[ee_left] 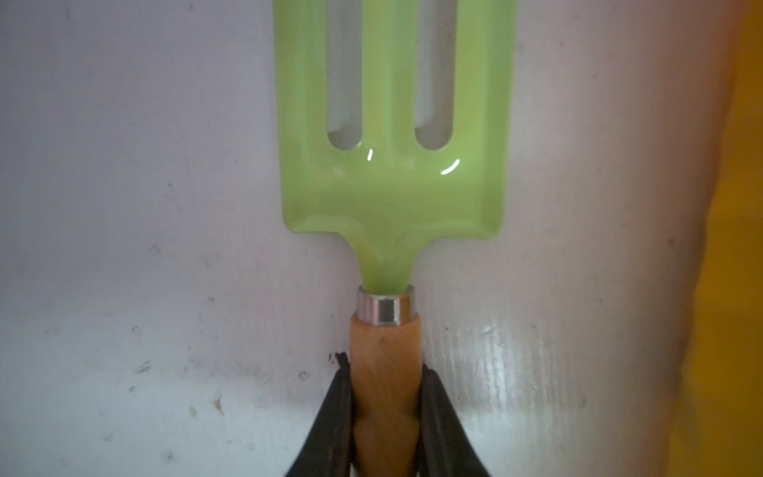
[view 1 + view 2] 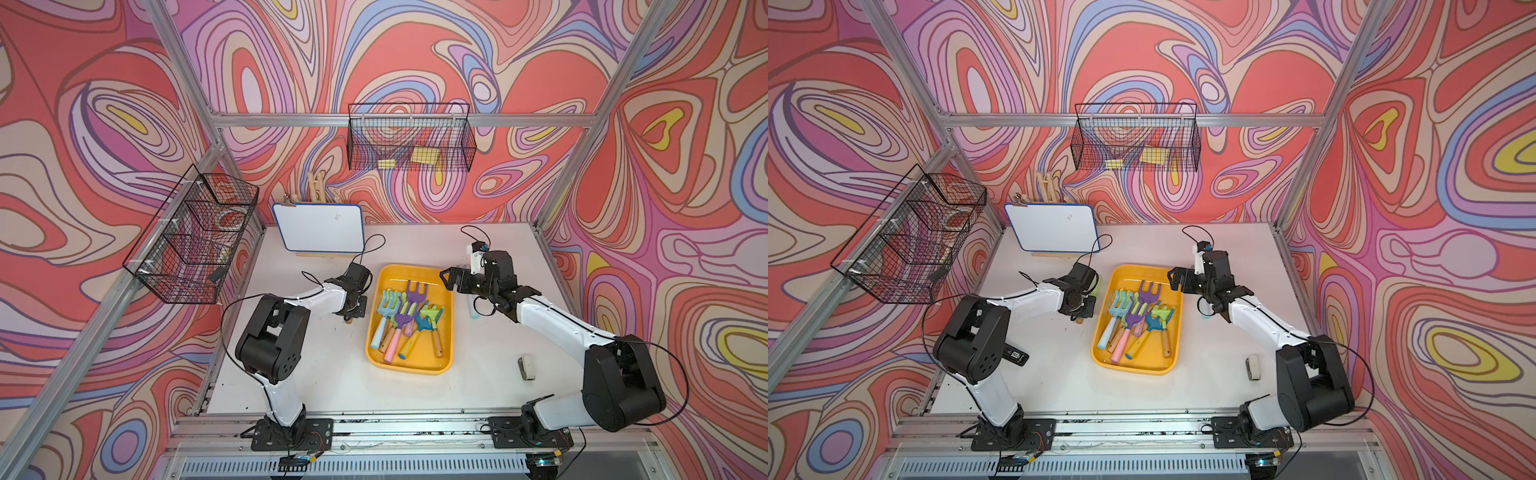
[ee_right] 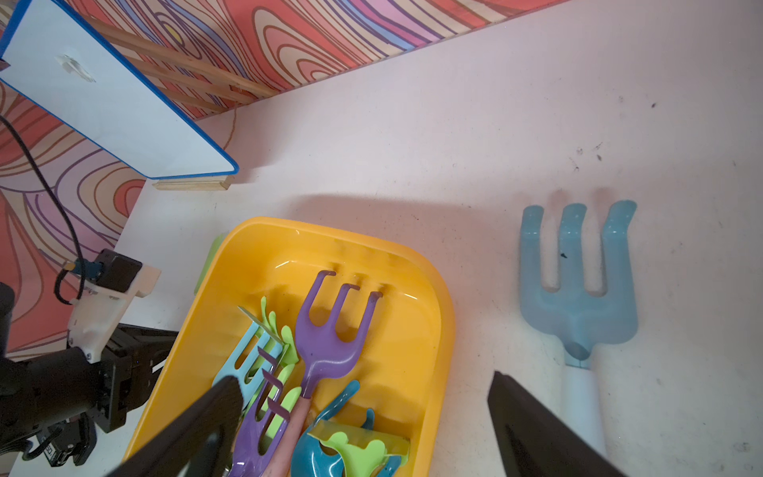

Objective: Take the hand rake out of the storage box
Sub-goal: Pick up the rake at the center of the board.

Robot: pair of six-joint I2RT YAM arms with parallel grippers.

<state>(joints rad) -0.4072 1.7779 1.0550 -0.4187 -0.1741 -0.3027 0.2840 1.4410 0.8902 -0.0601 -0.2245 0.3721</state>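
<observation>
Left wrist view, seeing left gripper (image 1: 386,371) pinched shut on the handle of the green hand rake (image 1: 392,198), 9 o'clock of storage box (image 2: 440,291). Got right gripper (image 3: 363,384) gaping wide, empty.

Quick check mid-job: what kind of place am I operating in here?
Probably a staged robot test cell: silver aluminium frame, swirl-printed wall panels, black wire baskets hung on the frame, and a white tabletop.

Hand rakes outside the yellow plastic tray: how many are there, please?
2: green wooden-handled rake in the left pincer; pale blue rake on the white table beside the tray.
</observation>
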